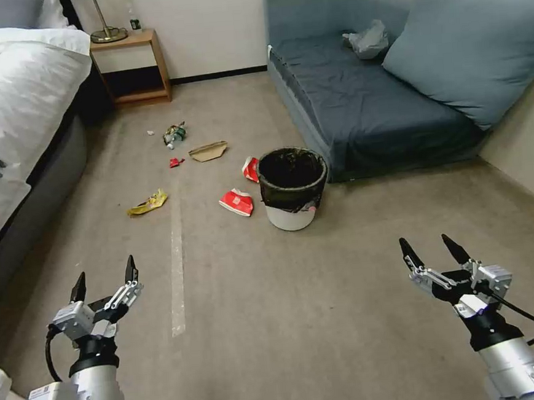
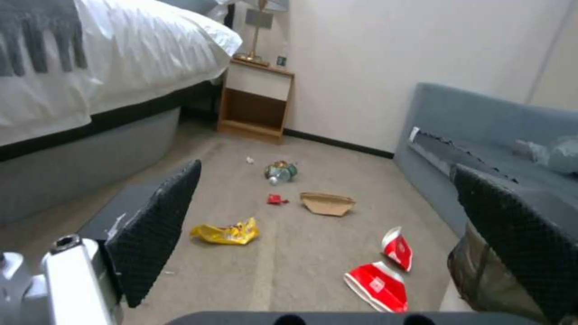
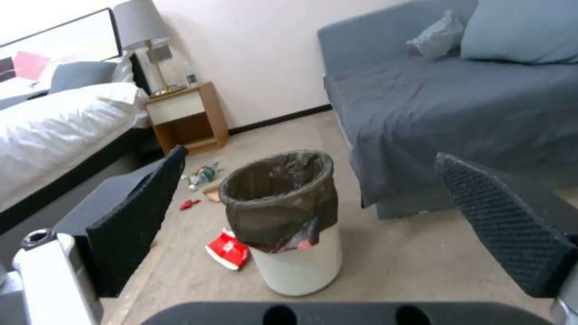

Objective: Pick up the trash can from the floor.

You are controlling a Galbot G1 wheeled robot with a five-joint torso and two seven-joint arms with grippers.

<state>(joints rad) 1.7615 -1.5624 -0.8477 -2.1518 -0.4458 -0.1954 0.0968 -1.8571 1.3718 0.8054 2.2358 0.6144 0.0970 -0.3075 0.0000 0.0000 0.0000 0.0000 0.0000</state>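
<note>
The bed (image 1: 7, 109) lies at the left and the sofa (image 1: 364, 106) at the right. On the floor (image 1: 324, 294) between them the trash can (image 1: 292, 187) stands upright (black bag over its rim), just beside the sofa's corner, red cartons (image 1: 237, 201) near it. Left gripper (image 1: 104, 280) and right gripper (image 1: 430, 247) hover well short of it, fingers apart.

open floor (image 1: 324, 294) between both grippers and the trash can (image 1: 292, 189), nothing lying on it | right side of can: sofa (image 1: 359, 112) corner just beside it, narrow gap | left side of can: two red cartons (image 1: 237, 201) close by | farther left: yellow wrapper (image 1: 148, 203), bed (image 1: 14, 121) edge
</note>
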